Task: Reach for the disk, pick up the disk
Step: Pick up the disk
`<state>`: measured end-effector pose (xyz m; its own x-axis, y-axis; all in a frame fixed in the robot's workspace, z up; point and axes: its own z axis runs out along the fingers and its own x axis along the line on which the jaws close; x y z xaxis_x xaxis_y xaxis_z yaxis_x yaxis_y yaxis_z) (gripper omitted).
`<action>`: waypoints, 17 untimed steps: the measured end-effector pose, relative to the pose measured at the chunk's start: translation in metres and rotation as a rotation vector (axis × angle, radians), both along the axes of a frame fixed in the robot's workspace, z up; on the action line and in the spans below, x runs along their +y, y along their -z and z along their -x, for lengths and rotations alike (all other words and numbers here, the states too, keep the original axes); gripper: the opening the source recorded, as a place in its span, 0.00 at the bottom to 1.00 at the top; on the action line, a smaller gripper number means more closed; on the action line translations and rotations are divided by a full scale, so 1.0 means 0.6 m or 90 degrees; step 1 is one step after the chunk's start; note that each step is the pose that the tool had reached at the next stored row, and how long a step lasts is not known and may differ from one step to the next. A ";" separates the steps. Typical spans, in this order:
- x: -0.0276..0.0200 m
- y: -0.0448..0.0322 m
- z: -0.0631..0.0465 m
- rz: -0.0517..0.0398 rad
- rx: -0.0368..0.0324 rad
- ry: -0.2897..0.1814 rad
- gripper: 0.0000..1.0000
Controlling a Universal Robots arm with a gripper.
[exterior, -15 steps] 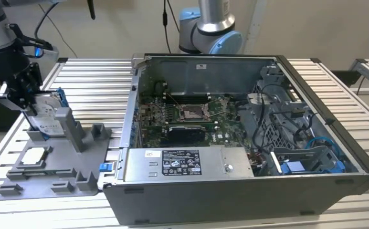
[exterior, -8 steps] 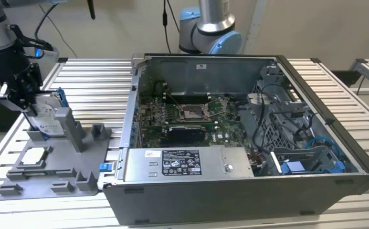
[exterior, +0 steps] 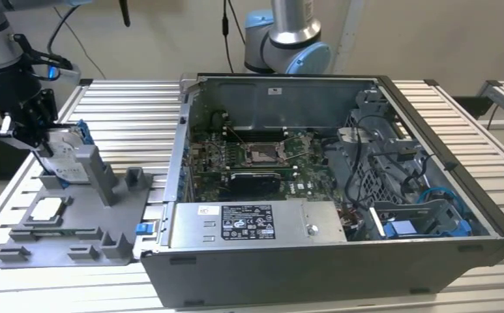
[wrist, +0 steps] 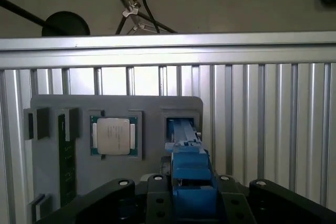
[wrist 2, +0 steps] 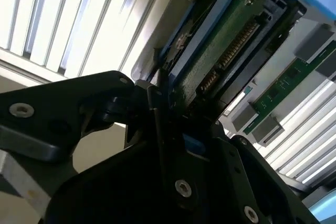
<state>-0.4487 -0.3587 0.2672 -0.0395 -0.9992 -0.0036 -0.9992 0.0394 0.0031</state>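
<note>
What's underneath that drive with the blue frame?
A grey tray lies under the disk, held upright by the claw. A grey post covers its lower edge, so whether they touch is hidden.

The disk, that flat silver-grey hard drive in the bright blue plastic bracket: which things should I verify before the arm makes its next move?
1. The gripper is at the disk: ok, the blue bracket sits between its jaws.
2. Jaws shut on the bracket: ok, they touch both sides.
3. Disk upright: ok in the exterior view.
4. Disk free of the grey plastic fixture tray: cannot tell.
5. Small square silver chip apart from the disk: ok.
6. Open grey metal computer case apart from the gripper: ok.
</note>
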 end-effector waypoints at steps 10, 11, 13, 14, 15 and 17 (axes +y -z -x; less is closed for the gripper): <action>0.0001 0.000 0.000 0.0055 -0.0001 0.000 0.00; 0.0001 0.000 0.000 0.0121 -0.0002 0.000 0.00; -0.0001 0.000 0.000 0.0146 0.0000 0.000 0.00; -0.0001 0.000 0.000 0.0118 0.0002 0.000 0.00; 0.0000 0.000 0.000 0.0096 0.0001 0.000 0.00; 0.0001 0.000 0.000 0.0092 0.0001 0.000 0.00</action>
